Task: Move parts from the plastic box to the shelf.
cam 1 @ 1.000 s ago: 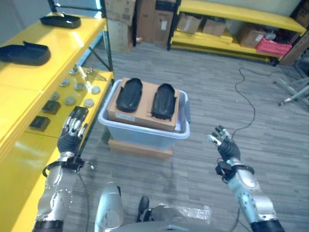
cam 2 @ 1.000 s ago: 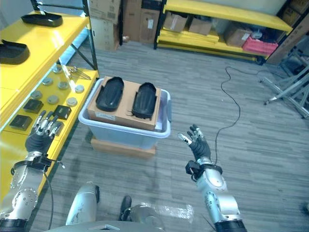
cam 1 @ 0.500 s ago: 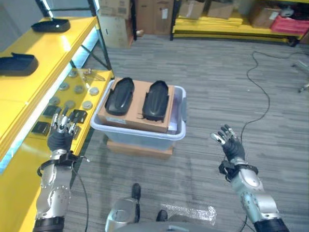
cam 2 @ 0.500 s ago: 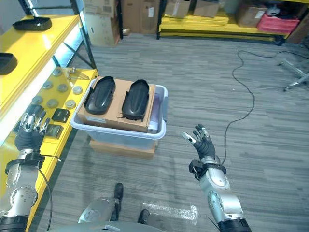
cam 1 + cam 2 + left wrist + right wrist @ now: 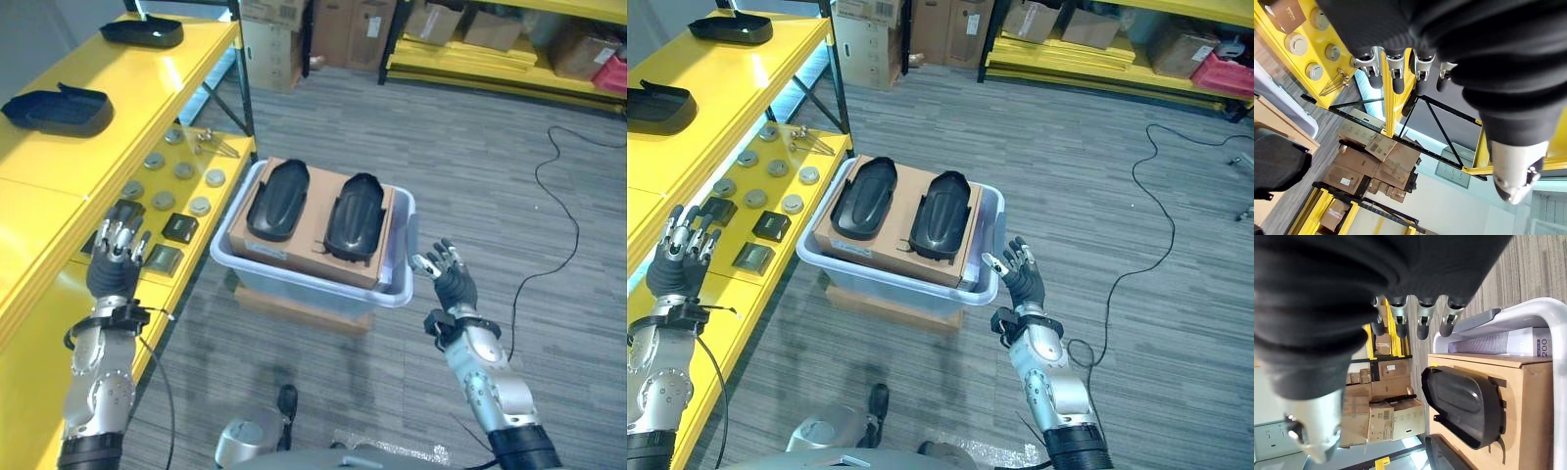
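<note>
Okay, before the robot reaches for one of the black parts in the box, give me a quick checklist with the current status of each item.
1. Left hand free: ok, fingers straight, holding nothing, raised beside the yellow shelf.
2. Right hand free: ok, open, at the near right corner of the pale plastic box.
3. Parts reachable: ok, two black curved shell parts lie side by side on the brown cardboard box in the plastic box, uncovered.
4. Room on the shelf's top level: ok, bare yellow surface near two black parts already there.
5. Lower level: not ok for large parts, crowded with round metal discs and small dark square blocks.
</note>
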`<state>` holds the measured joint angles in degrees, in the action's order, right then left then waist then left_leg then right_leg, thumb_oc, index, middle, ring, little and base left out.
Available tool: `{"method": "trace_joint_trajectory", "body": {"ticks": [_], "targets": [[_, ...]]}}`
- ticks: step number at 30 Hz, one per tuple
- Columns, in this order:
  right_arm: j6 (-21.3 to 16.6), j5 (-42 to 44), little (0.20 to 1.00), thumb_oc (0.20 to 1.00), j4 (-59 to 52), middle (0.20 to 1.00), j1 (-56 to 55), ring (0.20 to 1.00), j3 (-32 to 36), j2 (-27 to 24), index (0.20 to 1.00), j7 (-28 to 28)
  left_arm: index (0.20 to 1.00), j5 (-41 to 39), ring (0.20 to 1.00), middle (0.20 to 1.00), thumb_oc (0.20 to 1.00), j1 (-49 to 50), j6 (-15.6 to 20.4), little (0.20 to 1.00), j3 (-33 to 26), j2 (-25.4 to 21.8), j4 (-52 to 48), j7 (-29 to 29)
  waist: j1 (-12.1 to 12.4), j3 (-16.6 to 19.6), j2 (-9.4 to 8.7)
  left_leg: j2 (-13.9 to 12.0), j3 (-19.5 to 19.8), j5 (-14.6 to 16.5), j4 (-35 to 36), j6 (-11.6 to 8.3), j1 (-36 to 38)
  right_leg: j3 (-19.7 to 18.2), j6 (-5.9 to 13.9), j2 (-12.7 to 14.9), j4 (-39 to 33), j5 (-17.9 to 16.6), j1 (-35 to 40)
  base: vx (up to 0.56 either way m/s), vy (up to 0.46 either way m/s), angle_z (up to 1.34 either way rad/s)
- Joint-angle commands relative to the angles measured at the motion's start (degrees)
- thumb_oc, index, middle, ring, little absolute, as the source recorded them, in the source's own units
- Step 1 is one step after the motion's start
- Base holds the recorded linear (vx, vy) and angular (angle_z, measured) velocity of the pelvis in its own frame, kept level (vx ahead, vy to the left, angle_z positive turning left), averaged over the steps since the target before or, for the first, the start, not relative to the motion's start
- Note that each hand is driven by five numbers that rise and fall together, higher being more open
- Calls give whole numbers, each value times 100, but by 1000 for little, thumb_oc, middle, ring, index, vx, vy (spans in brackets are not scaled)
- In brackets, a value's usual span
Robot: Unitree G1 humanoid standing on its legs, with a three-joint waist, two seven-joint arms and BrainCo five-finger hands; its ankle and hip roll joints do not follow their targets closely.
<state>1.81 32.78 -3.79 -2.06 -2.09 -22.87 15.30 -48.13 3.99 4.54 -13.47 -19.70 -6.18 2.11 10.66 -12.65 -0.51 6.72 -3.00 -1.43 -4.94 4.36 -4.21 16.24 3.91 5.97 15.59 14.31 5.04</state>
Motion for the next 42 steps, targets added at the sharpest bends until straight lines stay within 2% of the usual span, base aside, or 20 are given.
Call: {"method": "trace_joint_trajectory", "body": {"ticks": [1, 2, 3, 4, 5, 7, 8, 9, 10, 13, 17, 19, 23, 25, 28, 32, 37, 42], "targets": [[-253, -222, 1000, 1000, -287, 1000, 76, 1000, 8, 28, 1000, 142, 1000, 242, 1000, 1000, 1000, -59, 115, 1000, -108, -378, -229, 205, -48, 448, -56, 18, 202, 170, -119, 26, -419, -246, 629, 365, 1104, -1395, -93, 75, 154, 6], [-240, -235, 1000, 1000, -327, 1000, 69, 1000, 12, 37, 1000, 158, 1000, 254, 1000, 1000, 1000, -47, 123, 1000, -113, -373, -215, 222, -68, 437, -32, 47, 211, 212, -142, 69, -393, -308, 643, 420, 1516, -1487, -291, 88, 178, 8], [-222, -248, 1000, 1000, -392, 1000, 67, 1000, 5, 40, 1000, 174, 1000, 286, 1000, 1000, 1000, -13, 198, 1000, -114, -362, -176, 220, -134, 393, 62, 19, 234, 253, -137, 128, -294, -402, 624, 457, 2226, -1609, -595, 27, 169, 25], [-235, -298, 1000, 1000, -412, 1000, 71, 1000, -11, 51, 1000, 114, 1000, 253, 1000, 1000, 1000, 52, 333, 1000, -112, -343, -167, 157, -219, 282, 198, -30, 197, 297, -160, 173, -204, -531, 515, 509, 2801, -1633, -1169, 8, 139, 26], [-244, -325, 1000, 1000, -420, 1000, 65, 1000, -11, 54, 1000, 74, 1000, 196, 1000, 1000, 1000, 90, 383, 1000, -120, -353, -168, 117, -235, 254, 233, -34, 161, 321, -196, 182, -207, -588, 456, 546, 2908, -1613, -1406, -21, 41, 18], [-291, -381, 1000, 1000, -399, 1000, 102, 1000, 0, 86, 1000, -31, 1000, 62, 1000, 1000, 1000, 157, 429, 1000, -156, -372, -211, 88, -262, 148, 292, -76, 140, 405, -266, 102, -77, -603, 348, 634, 2220, -1586, -1633, 31, -158, 12], [-346, -370, 1000, 1000, -380, 1000, 149, 1000, 16, 84, 1000, -91, 1000, 62, 1000, 1000, 1000, 142, 437, 1000, -173, -414, -255, 86, -275, 93, 257, -131, 173, 479, -309, -14, -49, -580, 318, 551, 996, -1576, -1521, 111, -426, 1], [-305, -229, 1000, 1000, -414, 1000, 139, 1000, 163, -49, 1000, -205, 1000, 72, 1000, 1000, 1000, 107, 438, 1000, -205, -471, -292, 44, -368, 7, 173, -214, 244, 631, -409, -94, 11, -784, 399, 420, -113, -1606, -1330, 106, -443, -8], [-259, -182, 1000, 1000, -388, 1000, 195, 1000, 184, -97, 1000, -182, 1000, -5, 1000, 1000, 1000, 61, 447, 1000, -168, -499, -254, -4, -367, -33, 100, -224, 273, 649, -528, -117, -24, -806, 460, 494, -238, -1844, -1365, 122, -399, 16], [-271, -12, 1000, 1000, -270, 1000, 217, 1000, 296, -282, 1000, -399, 1000, -92, 1000, 1000, 1000, 95, 511, 1000, -88, -525, -193, -99, -379, -15, -9, -398, 287, 618, -620, -270, -20, -755, 549, 422, -762, -1777, -1053, 106, -210, 72], [-150, 51, 1000, 1000, -417, 1000, 108, 1000, 385, -455, 1000, -506, 1000, 0, 1000, 1000, 1000, 182, 472, 1000, -61, -392, -365, -193, -403, 71, -87, -631, 181, 470, -338, -485, 164, -603, 486, 270, -1305, -1750, -649, 87, -137, 24], [-39, 209, 1000, 1000, -441, 1000, -74, 1000, 533, -579, 1000, -555, 1000, 11, 1000, 1000, 1000, 260, 347, 1000, -98, -289, -430, -238, -424, 182, -113, -790, 179, 297, -64, -627, 275, -443, 397, 128, -1611, -1724, -383, 118, -161, 11], [-50, 197, 1000, 1000, -450, 1000, -232, 1000, 607, -606, 1000, -639, 1000, 34, 1000, 1000, 1000, 353, 215, 1000, -155, -247, -475, -110, -414, 247, -105, -903, 159, 138, 161, -704, 300, -267, 329, 44, -1623, -1622, -308, 52, -74, 14], [-16, 155, 1000, 1000, -436, 1000, -324, 1000, 609, -601, 1000, -560, 1000, 35, 1000, 1000, 1000, 346, 152, 1000, -98, -226, -426, -2, -452, 277, -104, -1025, -41, 75, 174, -776, 243, -43, 314, 62, -1672, -1597, -259, 63, -21, 12], [75, -136, 1000, 1000, -354, 1000, -370, 1000, 530, -600, 1000, -291, 1000, 120, 1000, 1000, 1000, 366, 172, 1000, -28, -265, -409, 26, -461, 262, -64, -1059, -109, 72, 123, -803, 248, 6, 327, 105, -1664, -1610, -225, 106, 42, 11], [-119, -397, 1000, 1000, -43, 1000, -134, 1000, 453, -631, 1000, 18, 1000, 141, 1000, 1000, 1000, 339, 148, 1000, 51, -363, -451, 5, -387, 229, 5, -1058, -53, 86, 4, -808, 183, 8, 342, 156, -1540, -1575, -234, 134, 70, 4], [-528, -803, 1000, 1000, 1182, 1000, 1437, 1000, 335, -970, 1000, 1228, 1000, -80, 1000, 1000, 1000, -211, 287, 1000, 429, -741, -470, -11, -11, -208, 141, -920, 252, 161, -705, -765, -782, 174, 378, 347, -995, -1469, -779, -85, 32, 12], [-597, -945, 1000, 1000, 2432, 1000, 3016, 1000, 114, -1300, 1000, 2157, 1000, -269, 1000, 1000, 1000, -835, 290, 1000, 729, -1090, -421, 17, 271, -715, 216, -736, 566, 147, -1139, -749, -1581, 340, 351, 421, -771, -1500, -1259, -221, -49, 37]]}}
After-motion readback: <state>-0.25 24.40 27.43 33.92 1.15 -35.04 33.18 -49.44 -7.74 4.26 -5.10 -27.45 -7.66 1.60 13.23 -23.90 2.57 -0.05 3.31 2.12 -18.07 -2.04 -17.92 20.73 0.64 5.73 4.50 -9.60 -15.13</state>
